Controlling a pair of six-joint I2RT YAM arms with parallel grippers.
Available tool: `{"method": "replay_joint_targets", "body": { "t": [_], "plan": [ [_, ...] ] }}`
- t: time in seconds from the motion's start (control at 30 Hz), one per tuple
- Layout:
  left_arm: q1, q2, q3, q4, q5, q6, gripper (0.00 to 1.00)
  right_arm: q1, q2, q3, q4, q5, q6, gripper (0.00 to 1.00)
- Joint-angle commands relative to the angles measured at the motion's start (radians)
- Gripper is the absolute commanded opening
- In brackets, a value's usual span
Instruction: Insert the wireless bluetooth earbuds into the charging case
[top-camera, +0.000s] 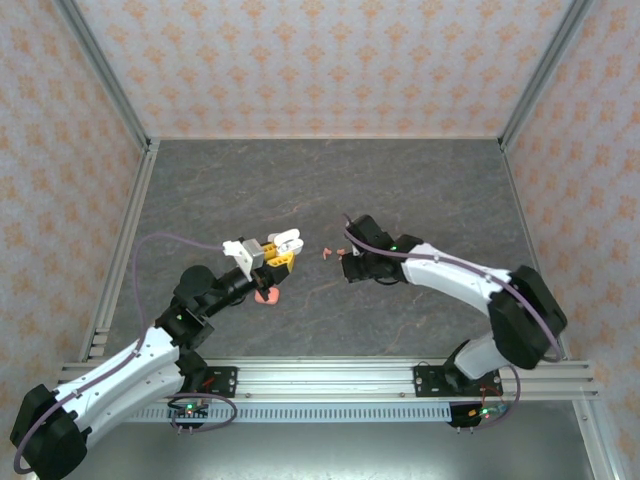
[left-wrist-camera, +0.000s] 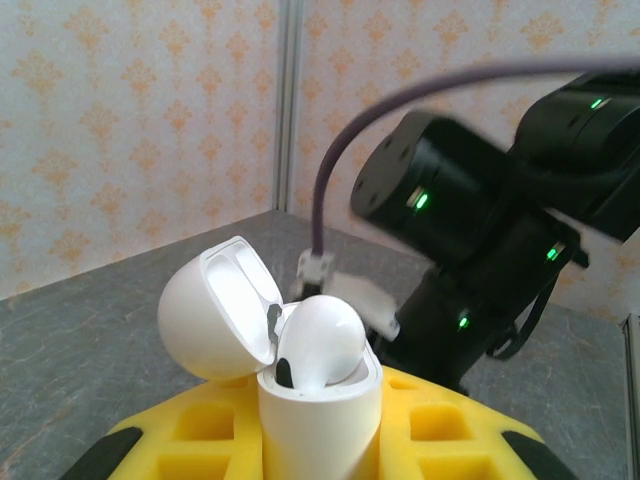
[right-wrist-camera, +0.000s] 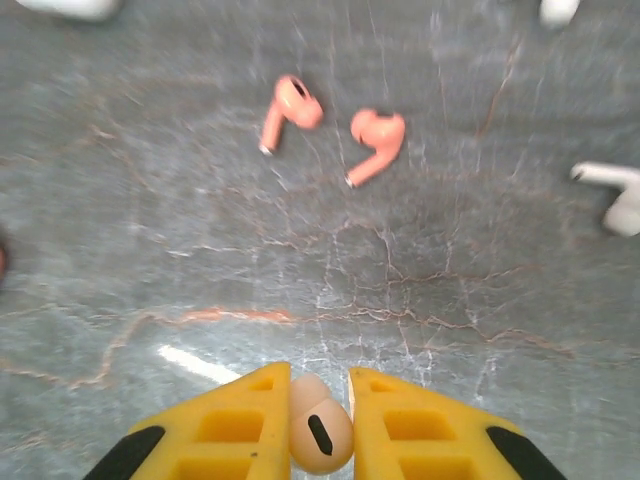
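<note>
While the right hand (right-wrist-camera: 320, 385) pinched one earbud (right-wrist-camera: 320, 437), the left hand (top-camera: 278, 250) clamped the open charging case (left-wrist-camera: 318, 425). Lifting straight, then lowering it stem-first beside the seated earbud (left-wrist-camera: 320, 345), seemed wisest.

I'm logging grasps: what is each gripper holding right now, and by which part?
The left gripper clamps the open white charging case by its lower body. The right gripper pinches a pale earbud by its rounded head.
</note>
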Motion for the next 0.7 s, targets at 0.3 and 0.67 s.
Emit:
{"method": "replay_joint_targets", "body": {
  "t": [0.3, 0.67],
  "plan": [
    [-0.009, 0.086, 0.049, 0.099, 0.122, -0.063, 0.00, 0.017, -0.352, 0.068, 0.001, 0.093, -0.387, 0.18],
    [-0.016, 0.208, 0.119, 0.162, 0.235, -0.122, 0.00, 0.146, -0.372, 0.173, 0.060, 0.113, -0.571, 0.18]
  ]
}}
